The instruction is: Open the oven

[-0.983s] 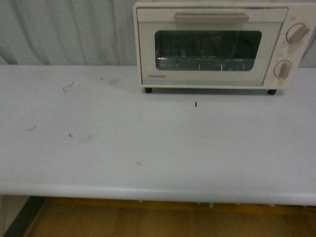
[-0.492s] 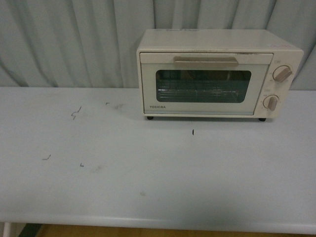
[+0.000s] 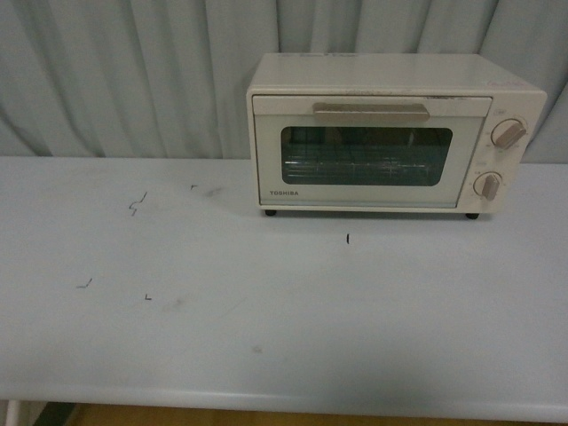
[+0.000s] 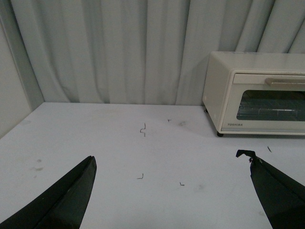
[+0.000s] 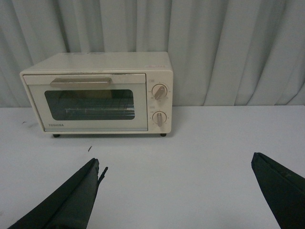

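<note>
The oven, door shut, stands upper right on the white table, with a curtain behind. A small dark mark lies before it. The left gripper and right gripper have their jaws spread wide.

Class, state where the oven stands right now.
In the front view the oven stands at the table's far edge, right of centre, before the curtain.

Oven on table, before curtain

oven cut by left-wrist frame, knob markings unreadable
</note>
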`<state>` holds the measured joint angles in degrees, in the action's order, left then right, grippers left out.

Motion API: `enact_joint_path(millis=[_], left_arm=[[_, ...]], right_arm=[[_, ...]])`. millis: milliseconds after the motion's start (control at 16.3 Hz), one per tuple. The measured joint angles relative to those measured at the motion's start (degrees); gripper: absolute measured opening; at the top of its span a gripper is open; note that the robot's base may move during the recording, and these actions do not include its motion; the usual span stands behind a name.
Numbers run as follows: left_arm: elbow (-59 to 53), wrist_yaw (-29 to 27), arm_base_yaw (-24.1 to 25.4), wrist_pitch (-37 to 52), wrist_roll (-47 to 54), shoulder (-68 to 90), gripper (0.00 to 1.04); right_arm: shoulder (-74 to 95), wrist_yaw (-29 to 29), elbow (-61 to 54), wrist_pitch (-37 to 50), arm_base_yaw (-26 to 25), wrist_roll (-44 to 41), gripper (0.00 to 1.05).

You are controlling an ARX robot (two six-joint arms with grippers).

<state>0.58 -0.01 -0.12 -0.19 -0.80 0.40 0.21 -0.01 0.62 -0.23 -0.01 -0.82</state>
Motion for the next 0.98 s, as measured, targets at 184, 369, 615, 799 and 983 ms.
enact_joint_path(millis=[184,369,615,799,983], left_arm=[[0.0,0.0,0.0,0.0,0.0,0.0,0.98],[0.0,0.0,0.0,0.0,0.0,0.0,0.98],[0.0,0.0,0.0,0.0,0.0,0.0,0.98],[0.0,0.0,0.0,0.1,0.0,0.0,0.98],[0.0,0.0,0.0,0.0,0.0,0.0,0.98]], right_arm=[[0.0,0.0,0.0,0.0,0.0,0.0,0.98],[0.0,0.0,0.0,0.0,0.0,0.0,0.98],[0.0,0.0,0.0,0.1,0.0,0.0,0.98],[0.0,0.0,0.0,0.2,0.0,0.0,0.98],[0.0,0.0,0.0,0.0,0.0,0.0,0.98]])
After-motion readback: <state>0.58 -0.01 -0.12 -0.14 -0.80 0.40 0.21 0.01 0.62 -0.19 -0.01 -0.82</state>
